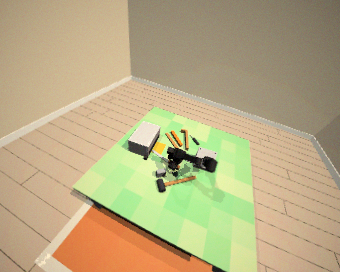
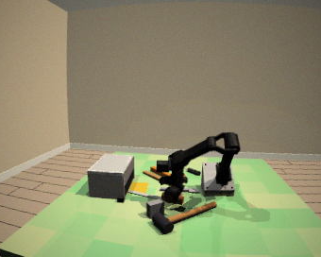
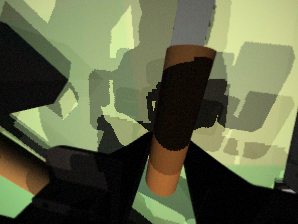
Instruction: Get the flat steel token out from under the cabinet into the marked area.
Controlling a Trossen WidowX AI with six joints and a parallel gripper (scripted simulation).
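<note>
The light grey cabinet (image 1: 144, 137) (image 2: 110, 177) stands at the left of the table. The marked area is a yellow-orange patch (image 1: 160, 148) (image 2: 139, 187) in front of it. The steel token cannot be made out in any view. My gripper (image 1: 174, 167) (image 2: 172, 195) (image 3: 167, 138) is shut on the wooden handle (image 3: 162, 162) of a tool, low over the table. The tool's long grey shaft (image 2: 145, 195) (image 3: 192, 22) points towards the cabinet and runs along the patch's near side. Whether its tip is under the cabinet is unclear.
A grey block (image 1: 160, 173) (image 2: 155, 208) and a mallet (image 1: 161, 185) (image 2: 162, 223) with a wooden handle lie on the near side of the gripper. Orange-brown pieces (image 1: 176, 138) and a small dark tool (image 1: 195, 141) (image 2: 194, 171) lie behind the arm.
</note>
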